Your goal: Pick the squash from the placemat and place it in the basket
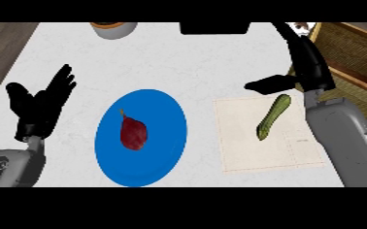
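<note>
Lying on the placemat (pixel 243 140) at right of frame, squash (pixel 273 117) runs lower-left to upper-right | right hand (pixel 276 83) just above its upper end, fingers straight, holding nothing | left hand (pixel 39 102) rests spread at far left | basket (pixel 344 48) upper right.

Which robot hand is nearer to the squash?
Right. The right robot hand is just above the squash, near its upper tip. The left robot hand rests far away, beyond the plate.
</note>
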### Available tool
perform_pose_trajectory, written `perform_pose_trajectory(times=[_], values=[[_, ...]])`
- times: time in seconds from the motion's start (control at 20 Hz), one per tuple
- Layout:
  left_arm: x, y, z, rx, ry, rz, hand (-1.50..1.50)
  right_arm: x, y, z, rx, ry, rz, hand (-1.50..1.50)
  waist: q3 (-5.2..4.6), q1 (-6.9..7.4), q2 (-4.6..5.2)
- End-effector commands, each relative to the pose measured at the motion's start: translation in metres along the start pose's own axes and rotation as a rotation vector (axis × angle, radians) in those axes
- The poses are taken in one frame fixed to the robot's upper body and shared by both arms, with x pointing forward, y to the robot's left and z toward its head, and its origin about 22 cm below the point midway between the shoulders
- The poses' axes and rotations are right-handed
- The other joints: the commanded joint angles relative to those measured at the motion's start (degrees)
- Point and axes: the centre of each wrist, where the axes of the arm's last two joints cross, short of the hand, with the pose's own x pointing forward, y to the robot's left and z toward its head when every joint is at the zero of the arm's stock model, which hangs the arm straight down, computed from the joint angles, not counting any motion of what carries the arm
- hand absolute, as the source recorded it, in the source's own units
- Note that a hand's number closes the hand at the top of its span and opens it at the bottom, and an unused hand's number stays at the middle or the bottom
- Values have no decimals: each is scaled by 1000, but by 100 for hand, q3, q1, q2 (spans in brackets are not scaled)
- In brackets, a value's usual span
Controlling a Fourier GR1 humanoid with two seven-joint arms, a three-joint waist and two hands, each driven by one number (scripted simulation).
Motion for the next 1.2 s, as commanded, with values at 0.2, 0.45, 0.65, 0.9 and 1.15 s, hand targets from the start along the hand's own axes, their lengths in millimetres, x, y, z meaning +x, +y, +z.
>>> perform_pose_trajectory(times=[0.2, 0.45, 0.65, 0.9, 1.15], values=[[-7, 8, -1, 8, 15, 7, 0, 49, -96, -20, -54, 366, 412, -150, -2, -109, -24], [-6, 5, -3, 9, -6, 3, 0, 62, -119, -22, 213, 476, 411, -150, 18, -8, 21], [-1, 8, -8, -11, -1, 15, 0, 55, -141, -5, 332, 478, 343, -150, 26, -29, 36], [0, 16, 5, 16, 1, 2, 0, 51, -191, 38, 334, 430, 238, -150, 31, -71, 8], [11, 19, -6, 27, -29, 8, 0, 32, -175, 79, 222, 389, 140, -150, 33, -61, 32]])
